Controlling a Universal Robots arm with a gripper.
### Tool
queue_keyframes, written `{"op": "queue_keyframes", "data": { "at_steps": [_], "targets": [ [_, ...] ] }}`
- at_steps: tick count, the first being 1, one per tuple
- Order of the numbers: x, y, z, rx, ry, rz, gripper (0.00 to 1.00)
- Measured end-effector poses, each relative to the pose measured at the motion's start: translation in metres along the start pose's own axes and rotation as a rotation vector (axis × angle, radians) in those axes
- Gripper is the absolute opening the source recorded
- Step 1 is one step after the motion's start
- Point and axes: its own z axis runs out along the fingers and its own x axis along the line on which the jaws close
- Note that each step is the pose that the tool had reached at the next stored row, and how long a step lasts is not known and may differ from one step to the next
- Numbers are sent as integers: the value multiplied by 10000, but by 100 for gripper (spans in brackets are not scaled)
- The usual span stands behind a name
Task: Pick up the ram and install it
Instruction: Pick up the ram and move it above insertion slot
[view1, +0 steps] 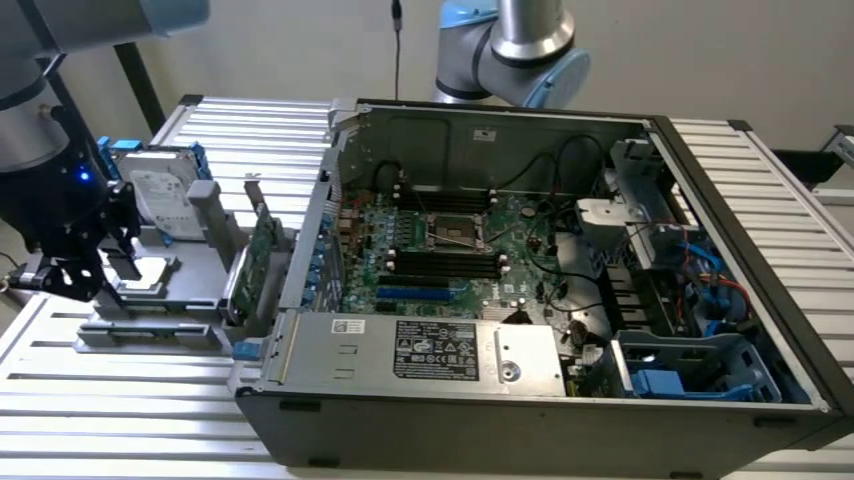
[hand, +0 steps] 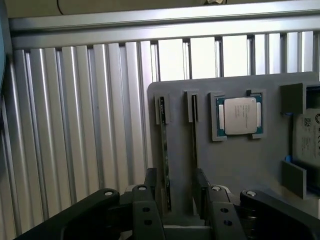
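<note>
Here the black two-fingered gripper (hand: 176, 182) stands partly open, gripping nothing, straddling the thin, long ram stick (hand: 164, 150), which stands edge-on in the flat grey plastic holder (hand: 240, 160). The stick's near end shows between the gripper fingers.

The ram (hand: 164, 150) stands edgewise in the holder (hand: 240, 165), near the processor (hand: 242, 116), beneath the jaws.

Cannot make out chips on the ram (hand: 164, 145), edge-on in the grey holder (hand: 240, 165). Cannot read the hard drive (hand: 307, 142) at the holder's side, cropped by picture edge.
</note>
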Motion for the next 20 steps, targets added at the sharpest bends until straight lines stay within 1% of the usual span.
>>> {"op": "queue_keyframes", "data": {
  "at_steps": [8, 20],
  "targets": [
    [16, -4, 146, 2, -2, -108, 42],
    [57, -10, 354, 2, -44, -319, 42]
  ]
}}
